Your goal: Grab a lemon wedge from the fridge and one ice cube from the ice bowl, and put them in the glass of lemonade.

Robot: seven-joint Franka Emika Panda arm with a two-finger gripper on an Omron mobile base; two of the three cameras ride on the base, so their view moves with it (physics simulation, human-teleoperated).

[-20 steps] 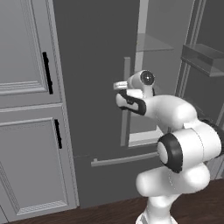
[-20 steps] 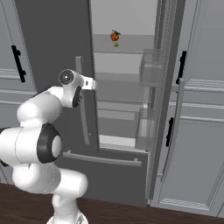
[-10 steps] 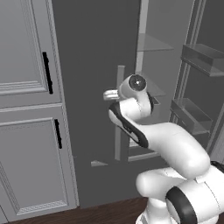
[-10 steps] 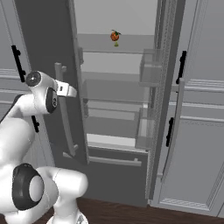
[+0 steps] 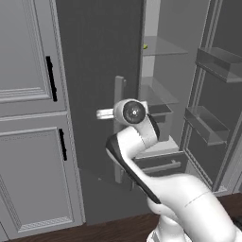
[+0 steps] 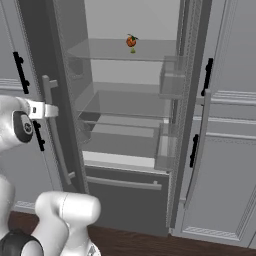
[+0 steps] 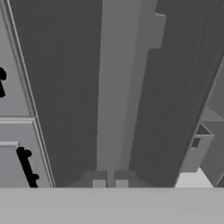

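The fridge (image 6: 131, 20) stands with both doors open. My gripper (image 5: 101, 114) (image 6: 50, 110) is shut on the light grey bar handle (image 5: 118, 146) (image 6: 56, 145) of the left door (image 5: 101, 56). In the hand view that handle (image 7: 116, 87) runs straight up from between my fingertips (image 7: 99, 183). The lemon wedge (image 5: 145, 46) (image 6: 132, 50), a tiny yellow piece, lies on the upper glass shelf (image 6: 105, 50), far behind and above the gripper. The ice bowl and the glass of lemonade are out of view.
An orange-red fruit (image 6: 131, 41) sits just behind the wedge. The right door (image 6: 192, 100) stands open with bins (image 5: 220, 61) on its inside. Lighter panelled cabinets (image 5: 28, 94) (image 6: 232, 125) flank the fridge. The bottom drawer (image 6: 125, 195) is closed.
The left fridge door has swung further open to the left, and my arm has swung left with it, the gripper staying on the handle. More of the shelves now shows.
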